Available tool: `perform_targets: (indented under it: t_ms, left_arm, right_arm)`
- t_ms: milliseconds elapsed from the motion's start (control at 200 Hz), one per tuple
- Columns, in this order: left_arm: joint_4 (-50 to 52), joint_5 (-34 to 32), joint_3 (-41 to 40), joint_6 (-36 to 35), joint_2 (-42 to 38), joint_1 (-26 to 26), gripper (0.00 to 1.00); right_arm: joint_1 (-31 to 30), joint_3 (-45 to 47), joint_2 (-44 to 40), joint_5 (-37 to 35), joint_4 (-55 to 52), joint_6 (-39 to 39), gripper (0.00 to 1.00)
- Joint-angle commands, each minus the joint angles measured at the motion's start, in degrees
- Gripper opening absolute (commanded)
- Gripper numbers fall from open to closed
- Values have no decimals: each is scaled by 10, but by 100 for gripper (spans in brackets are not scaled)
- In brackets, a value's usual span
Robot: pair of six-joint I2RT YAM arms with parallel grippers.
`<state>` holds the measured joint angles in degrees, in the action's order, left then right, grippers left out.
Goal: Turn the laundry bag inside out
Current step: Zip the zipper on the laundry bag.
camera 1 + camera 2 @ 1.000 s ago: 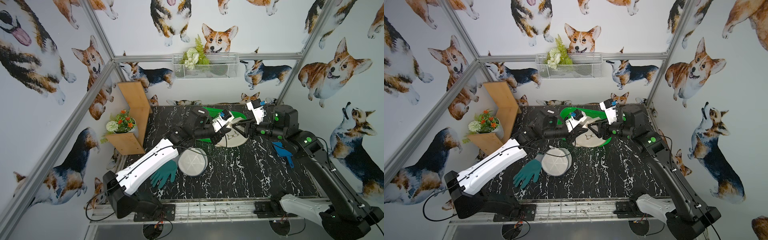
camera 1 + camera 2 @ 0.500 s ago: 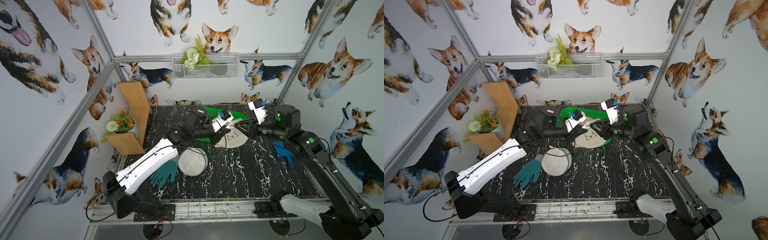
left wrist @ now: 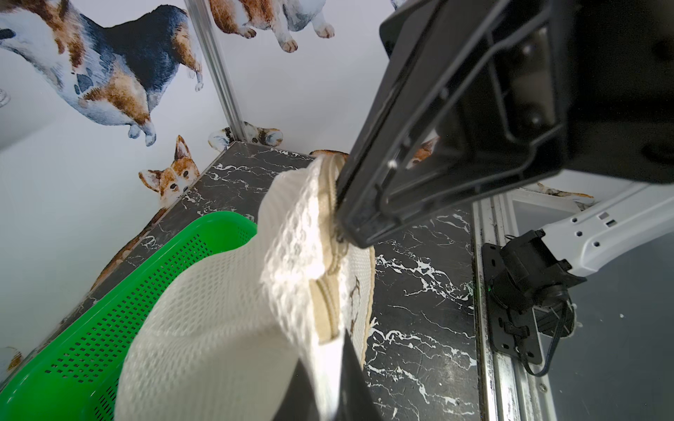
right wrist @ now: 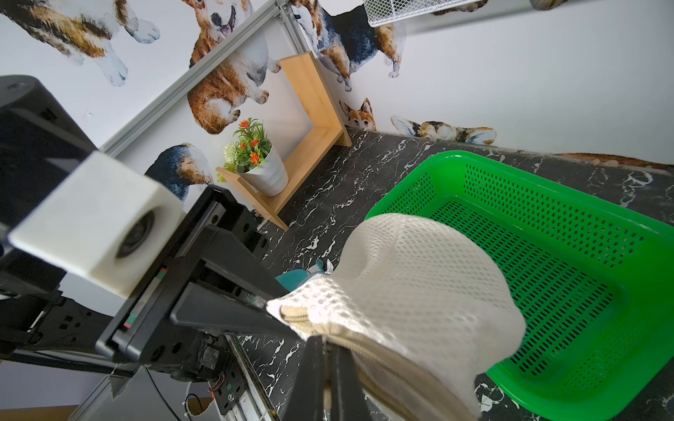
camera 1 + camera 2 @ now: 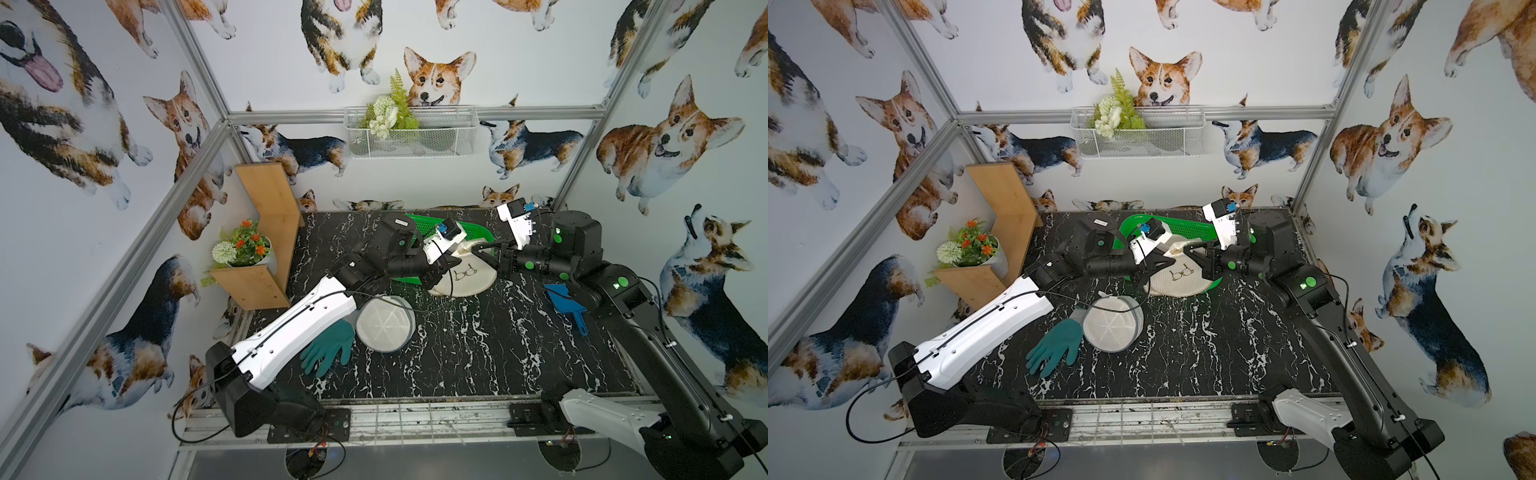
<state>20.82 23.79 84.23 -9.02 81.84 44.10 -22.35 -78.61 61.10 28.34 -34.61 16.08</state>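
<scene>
The laundry bag (image 5: 467, 276) (image 5: 1177, 276) is a cream mesh pouch with a glasses motif. It is lifted at its zipper edge, partly over the green basket (image 5: 476, 230) (image 5: 1196, 228). My left gripper (image 5: 455, 261) (image 5: 1166, 262) is shut on the mesh rim. In the left wrist view that gripper (image 3: 328, 368) pinches white mesh (image 3: 219, 310). My right gripper (image 5: 478, 249) (image 5: 1187, 248) faces it and is shut on the tan zipper band. The right wrist view shows this grip (image 4: 328, 350) at the bag's (image 4: 419, 277) opening, close to the left fingertips (image 4: 262, 302).
A second round mesh bag (image 5: 384, 324) and a teal glove (image 5: 328, 351) lie near the left arm. A blue scoop (image 5: 563, 297) sits under the right arm. A wooden shelf with a flower pot (image 5: 245, 251) stands at the left wall.
My right gripper's jaws have closed on the bag's zipper edge. The left gripper has kept its hold, and the bag stays raised.
</scene>
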Motion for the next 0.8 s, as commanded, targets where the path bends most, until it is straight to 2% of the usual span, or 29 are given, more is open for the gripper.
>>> perform_targets:
  t_ms: [0, 300, 485, 626, 796]
  left_arm:
    - [-10, 4, -1, 4, -1, -1, 0]
    - [-37, -22, -22, 24, -14, -4, 0]
    - [-123, -63, -69, 50, -49, -6, 0]
    - [-188, -69, -103, 81, -70, -9, 0]
    - [-265, -70, -149, 129, -85, -10, 0]
  right_arm:
    - [2, 0, -4, -25, 9, 3, 0]
    - [25, 5, -18, -100, -12, 23, 0]
    - [63, 26, -27, -129, -32, 46, 0]
    - [96, 43, -27, -115, -29, 68, 0]
    - [112, 43, -17, -61, 6, 96, 0]
